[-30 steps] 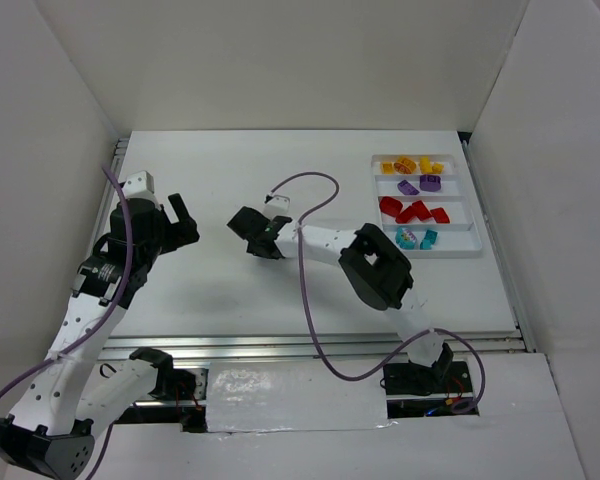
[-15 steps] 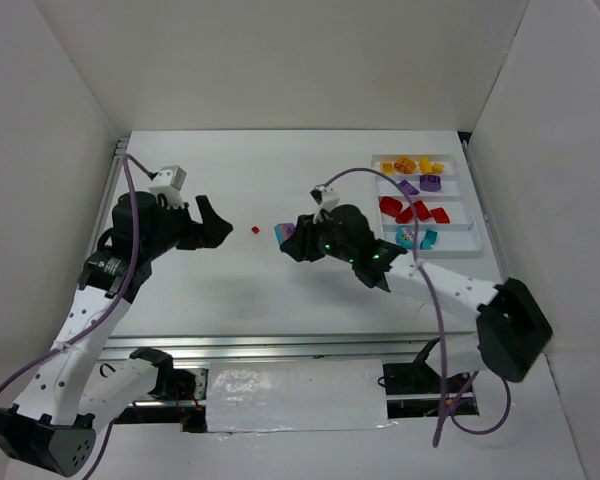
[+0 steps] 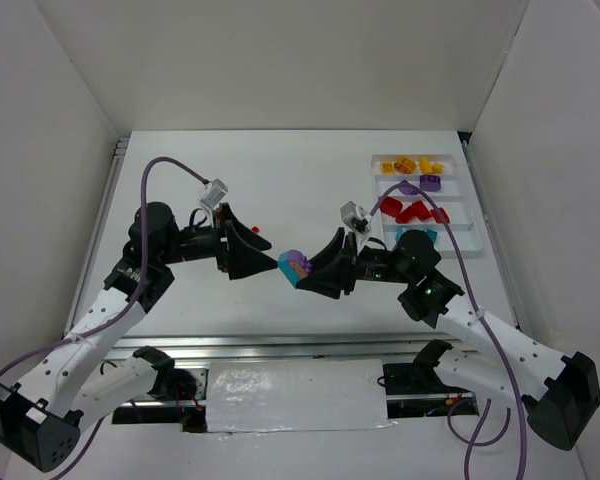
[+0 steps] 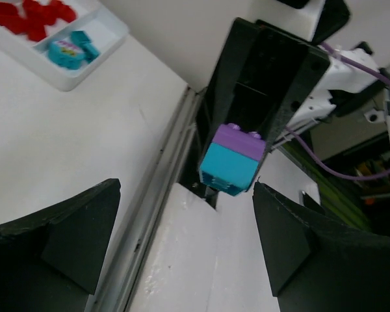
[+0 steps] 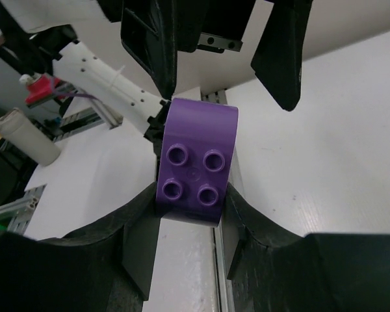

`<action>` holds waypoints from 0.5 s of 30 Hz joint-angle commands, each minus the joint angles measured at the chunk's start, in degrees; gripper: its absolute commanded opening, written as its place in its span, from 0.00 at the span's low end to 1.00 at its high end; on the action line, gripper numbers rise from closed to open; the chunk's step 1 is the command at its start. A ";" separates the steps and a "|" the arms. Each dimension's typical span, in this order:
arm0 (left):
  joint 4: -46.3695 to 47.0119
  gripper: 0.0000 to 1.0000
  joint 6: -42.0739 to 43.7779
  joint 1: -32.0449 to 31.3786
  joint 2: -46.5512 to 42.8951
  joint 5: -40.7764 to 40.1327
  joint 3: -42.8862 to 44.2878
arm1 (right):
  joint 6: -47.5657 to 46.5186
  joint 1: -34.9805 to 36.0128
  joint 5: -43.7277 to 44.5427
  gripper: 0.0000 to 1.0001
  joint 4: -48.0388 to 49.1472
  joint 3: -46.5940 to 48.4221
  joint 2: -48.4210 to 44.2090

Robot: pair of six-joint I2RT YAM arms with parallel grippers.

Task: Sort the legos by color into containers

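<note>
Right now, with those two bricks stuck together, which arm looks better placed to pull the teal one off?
Left, probably. The left arm's jaws are open and aimed at the teal brick, while the right arm's jaws are shut on the purple brick joined to it.

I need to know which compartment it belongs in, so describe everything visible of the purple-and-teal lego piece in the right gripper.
The purple-and-teal lego piece looks like two glossy plastic bricks pressed together: a purple one with a rounded side and four round studs on one face, and a blocky teal one. The right gripper clamps it by opposite sides and holds it in the air above the near middle of the table. The left gripper faces it, open, not touching.
</note>
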 commanded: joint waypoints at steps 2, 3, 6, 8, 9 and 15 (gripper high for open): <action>12.00 0.94 -3.64 -4.32 -0.81 4.49 -0.48 | 1.98 -0.17 -4.44 0.00 5.99 -0.70 -1.46; 12.79 0.93 -3.90 -4.85 -0.99 4.58 -0.57 | 2.16 -0.17 -4.43 0.00 6.60 -0.78 -1.37; 14.47 0.88 -3.82 -6.78 -1.43 4.14 -0.66 | 3.47 -0.26 -4.52 0.00 8.97 -1.22 -1.28; 14.30 0.84 -3.47 -8.10 -0.90 4.05 -0.40 | 4.35 -0.26 -4.44 0.00 9.76 -1.49 -1.19; 14.38 0.83 -3.47 -8.46 -0.64 3.96 -0.40 | 4.70 -0.26 -4.61 0.00 10.38 -1.58 -1.19; 17.37 0.61 -4.70 -11.09 1.47 3.09 -0.57 | 6.38 -0.26 -6.10 0.00 13.63 -0.87 0.03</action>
